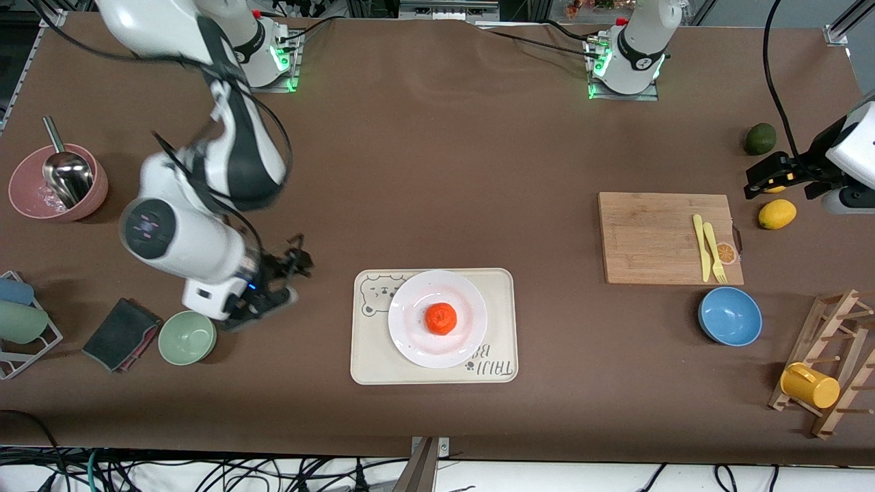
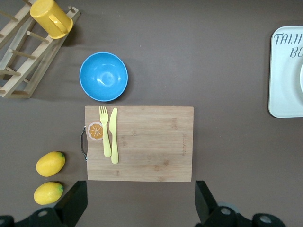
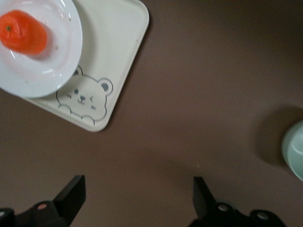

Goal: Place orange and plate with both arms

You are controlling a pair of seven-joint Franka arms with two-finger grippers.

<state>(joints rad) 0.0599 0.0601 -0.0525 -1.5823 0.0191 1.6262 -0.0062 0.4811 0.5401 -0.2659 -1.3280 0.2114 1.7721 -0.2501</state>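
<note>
1. Your orange sat on the plate, which lay on the bear-print tray.
2. Your right gripper hung over bare tabletop beside the tray, jaws wide, empty.
3. Your left gripper waited above the lemon, jaws wide, empty.

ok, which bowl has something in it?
The pink bowl, at the right arm's end of the table, holds a metal scoop. The green bowl and blue bowl hold nothing.
</note>
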